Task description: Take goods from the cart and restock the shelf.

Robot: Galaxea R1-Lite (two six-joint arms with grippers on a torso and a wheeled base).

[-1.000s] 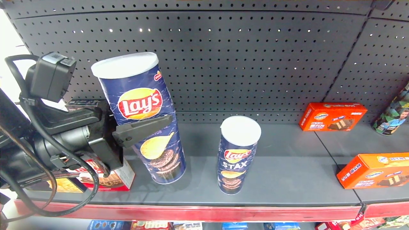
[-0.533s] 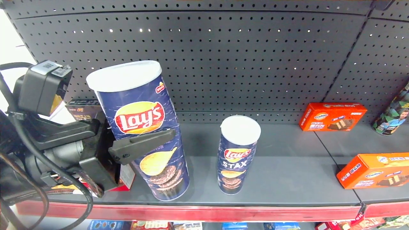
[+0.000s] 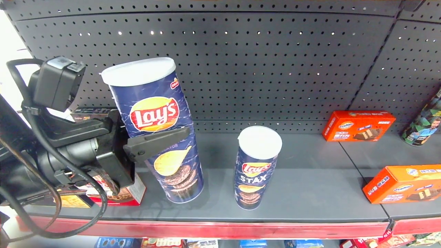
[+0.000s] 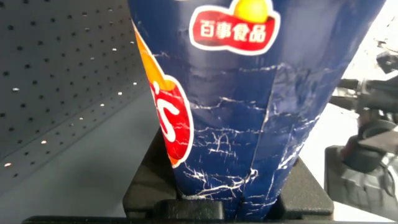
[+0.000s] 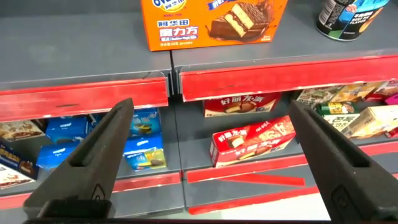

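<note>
One standing can (image 3: 256,172) beside held can (image 3: 153,103)

Held chip can (image 3: 153,110): back face hidden; one of the left fingers (image 3: 158,143) lies behind it. Red box (image 3: 132,197): largely covered, below those fingers. Patterned can (image 3: 425,125): cropped at edge, far right of them.
</note>
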